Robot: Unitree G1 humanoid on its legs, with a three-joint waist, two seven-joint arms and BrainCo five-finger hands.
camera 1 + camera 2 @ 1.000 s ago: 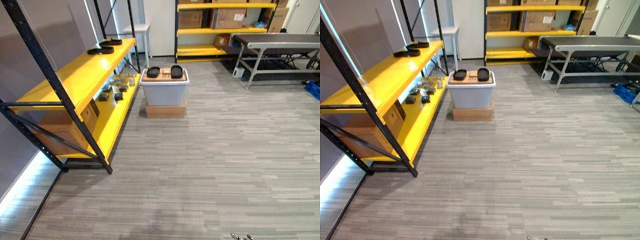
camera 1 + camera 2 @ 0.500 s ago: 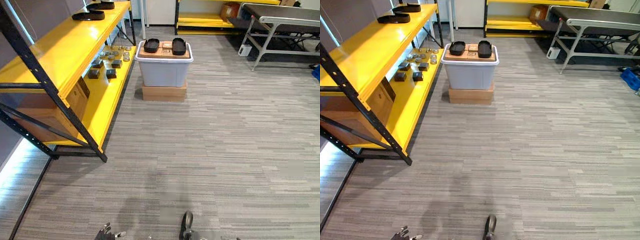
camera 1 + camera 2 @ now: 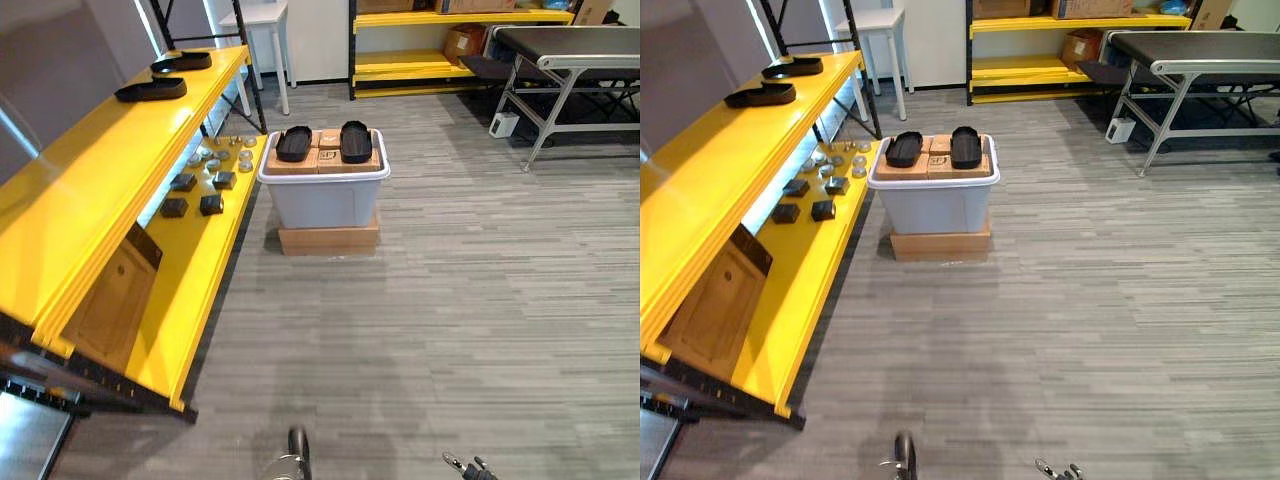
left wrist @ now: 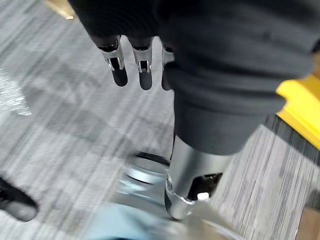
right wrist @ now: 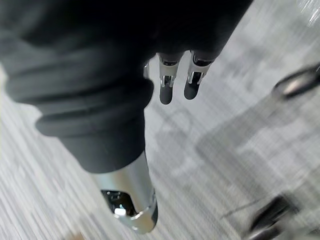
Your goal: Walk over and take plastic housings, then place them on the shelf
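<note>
Two black plastic housings [image 3: 293,143] [image 3: 355,141] lie side by side on cardboard on top of a grey bin [image 3: 325,200], which stands on a flat cardboard box [image 3: 328,238] on the floor ahead. Two more black housings [image 3: 150,90] [image 3: 181,62] rest on the top board of the yellow shelf [image 3: 90,170] at the left. My left hand [image 4: 142,70] hangs over the floor with straight fingers and holds nothing. My right hand [image 5: 167,82] hangs the same way, empty, and its fingertips [image 3: 468,467] show at the lower edge, far from the bin.
Small dark blocks and metal parts [image 3: 200,195] sit on the shelf's lower board, with a cardboard box [image 3: 110,300] beneath the top board. A grey metal table [image 3: 570,45], a yellow rack [image 3: 420,65] and a white stool [image 3: 255,20] stand at the back. Grey floor lies between me and the bin.
The camera has moved closer to the bin and shelf, and the view has shifted. The left hand's fingers have left the lower edge; the right hand's fingertips now show there.
</note>
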